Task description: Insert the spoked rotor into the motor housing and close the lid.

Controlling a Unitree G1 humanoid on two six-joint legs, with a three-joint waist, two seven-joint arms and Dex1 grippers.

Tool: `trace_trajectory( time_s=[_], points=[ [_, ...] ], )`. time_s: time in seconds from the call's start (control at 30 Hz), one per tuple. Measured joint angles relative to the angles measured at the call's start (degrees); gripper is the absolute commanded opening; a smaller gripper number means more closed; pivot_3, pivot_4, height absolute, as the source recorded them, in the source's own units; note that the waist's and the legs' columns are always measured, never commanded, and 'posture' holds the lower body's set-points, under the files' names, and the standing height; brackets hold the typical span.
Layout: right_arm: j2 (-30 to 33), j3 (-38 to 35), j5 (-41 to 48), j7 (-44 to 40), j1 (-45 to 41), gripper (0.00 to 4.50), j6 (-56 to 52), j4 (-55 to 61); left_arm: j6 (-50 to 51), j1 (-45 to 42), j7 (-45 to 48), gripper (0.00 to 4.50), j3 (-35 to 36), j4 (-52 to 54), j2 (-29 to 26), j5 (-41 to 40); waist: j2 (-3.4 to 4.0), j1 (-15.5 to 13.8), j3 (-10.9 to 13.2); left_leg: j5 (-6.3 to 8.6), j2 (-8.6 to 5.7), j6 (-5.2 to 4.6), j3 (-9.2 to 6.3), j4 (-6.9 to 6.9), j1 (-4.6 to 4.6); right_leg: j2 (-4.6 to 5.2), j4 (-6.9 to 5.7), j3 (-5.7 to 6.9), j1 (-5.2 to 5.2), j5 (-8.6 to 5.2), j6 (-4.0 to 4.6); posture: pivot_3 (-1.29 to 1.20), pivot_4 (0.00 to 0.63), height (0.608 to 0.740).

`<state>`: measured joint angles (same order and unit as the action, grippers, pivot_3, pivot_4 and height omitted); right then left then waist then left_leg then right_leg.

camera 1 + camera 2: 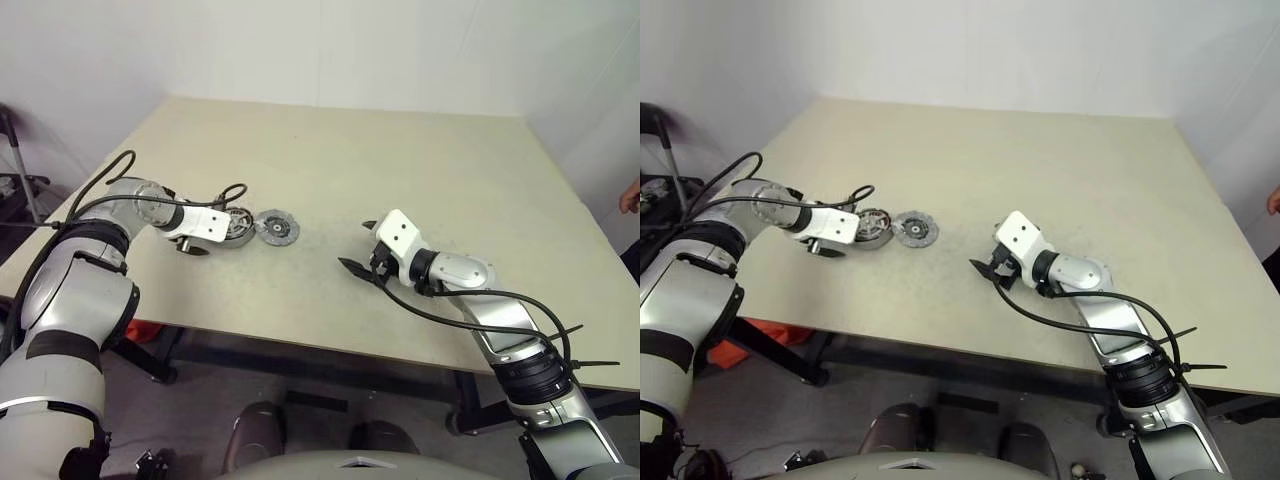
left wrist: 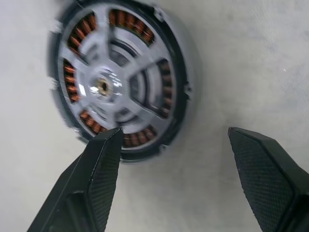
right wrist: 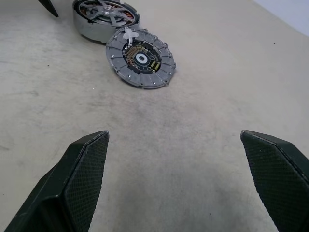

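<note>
Wide beige table (image 1: 420, 170) under both arms. Left gripper (image 2: 174, 159) part open and empty above the motor housing (image 2: 120, 79), one fingertip (image 2: 108, 145) overlapping its rim in the left wrist view; contact impossible to tell. Right gripper (image 3: 176, 166) spread fully, empty, low over bare tabletop, well apart from the parts.

On the table's left half: motor housing with the spoked rotor (image 2: 104, 87) seated inside, grey spokes over the ring of copper coils. Just beside it, toward the right arm, the lid (image 3: 140, 57) off the housing, leaning against its edge.

From the head views: two small discs side by side, detail too small to tell. From the left wrist view: spokes, coils and brass centre. From the right wrist view: lid's studded rim and ringed centre, edge touching the housing.
</note>
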<state>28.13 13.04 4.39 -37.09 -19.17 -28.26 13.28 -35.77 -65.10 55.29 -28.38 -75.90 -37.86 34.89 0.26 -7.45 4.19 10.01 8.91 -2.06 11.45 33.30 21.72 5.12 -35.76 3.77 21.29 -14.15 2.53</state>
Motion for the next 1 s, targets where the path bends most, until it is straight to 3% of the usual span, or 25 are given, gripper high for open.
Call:
trace_trajectory(
  time_s=[0.4, 0.53, 0.77, 0.93, 1.0],
  points=[
    [0.0, -0.1, 0.0, 0.4, 0.0, 4.49, 0.0, 0.0, 2.3, 0.0, -2.0, 3.69, 0.0, -0.2, 1.3, 0.2, 0.00, 0.0, 0.0, 0.00, 0.00, 0.00, -0.01, 0.01, 0.00, 0.00, -0.01, 0.00, -0.01, 0.00, 0.00, 0.00, 0.000, 0.740],
    [0.0, -0.1, 0.0, 0.5, 0.0, 4.50, 0.0, 0.0, 2.5, 0.0, -2.1, 2.48, 0.1, -0.3, 1.8, 0.1, 0.00, 0.0, 0.0, 0.00, -0.01, -0.01, -0.01, 0.03, -0.01, 0.01, -0.01, 0.00, -0.03, 0.00, 0.00, 0.00, 0.000, 0.740],
    [-0.1, -0.1, 0.0, 1.0, 0.0, 4.50, 0.0, 0.0, 2.5, 0.0, -2.4, 2.48, 0.1, -0.2, 2.0, 0.1, -0.01, 0.0, 0.0, 0.01, -0.01, -0.02, -0.01, 0.03, -0.04, 0.01, -0.01, 0.00, -0.06, 0.00, 0.00, 0.00, 0.000, 0.740],
    [-0.1, -0.1, 0.0, 1.0, 0.0, 4.50, 0.0, 0.0, 2.4, -0.1, -1.3, 0.91, 0.4, -0.1, 1.8, 0.0, 0.04, -0.2, 0.0, 0.02, -0.01, -0.04, -0.01, 0.02, -0.15, 0.02, -0.01, 0.01, -0.16, 0.00, 0.00, 0.00, 0.000, 0.740],
    [-0.1, -0.1, 0.0, 1.0, 0.0, 4.50, 0.0, 0.0, 2.0, -0.1, -0.7, 0.66, 0.6, -0.1, 1.9, -0.1, 0.05, -0.4, 0.0, 0.03, -0.02, -0.05, -0.02, 0.02, -0.29, 0.04, -0.01, 0.01, -0.30, 0.00, 0.00, 0.00, 0.000, 0.740]
  ],
)
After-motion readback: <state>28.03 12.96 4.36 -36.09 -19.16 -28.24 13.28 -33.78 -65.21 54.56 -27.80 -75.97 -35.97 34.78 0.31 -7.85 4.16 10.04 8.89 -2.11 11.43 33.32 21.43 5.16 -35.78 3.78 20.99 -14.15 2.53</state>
